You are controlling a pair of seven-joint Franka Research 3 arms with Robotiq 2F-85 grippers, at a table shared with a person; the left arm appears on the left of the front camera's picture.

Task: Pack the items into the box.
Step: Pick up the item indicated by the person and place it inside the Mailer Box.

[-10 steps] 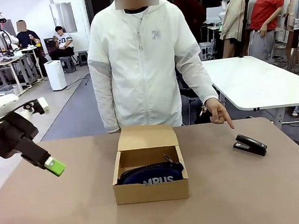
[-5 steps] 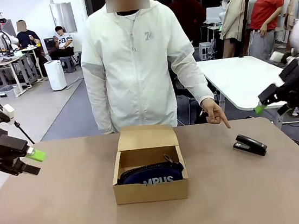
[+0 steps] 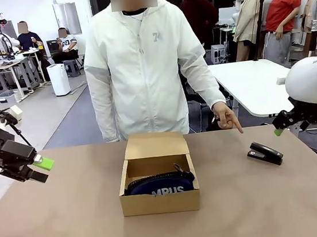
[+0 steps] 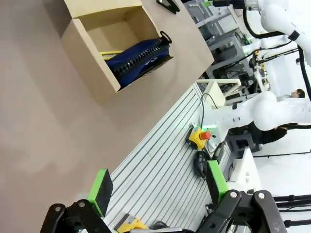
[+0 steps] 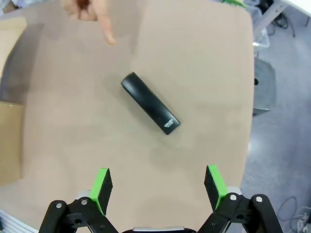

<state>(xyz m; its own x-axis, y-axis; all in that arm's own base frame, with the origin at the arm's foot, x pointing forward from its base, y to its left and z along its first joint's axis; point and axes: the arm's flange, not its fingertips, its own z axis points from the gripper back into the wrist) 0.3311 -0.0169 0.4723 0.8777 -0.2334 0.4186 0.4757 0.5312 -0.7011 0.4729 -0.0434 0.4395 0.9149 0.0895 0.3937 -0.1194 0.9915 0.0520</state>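
We see the black stapler lying diagonally on the surface ahead of our nearer right end effector (spread open, empty).

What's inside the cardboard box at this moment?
The navy pouch lies in the box. The left wrist view shows a yellow sliver beside it, mostly covered. What lies beneath the pouch is hidden. The stapler lies outside, on the table.
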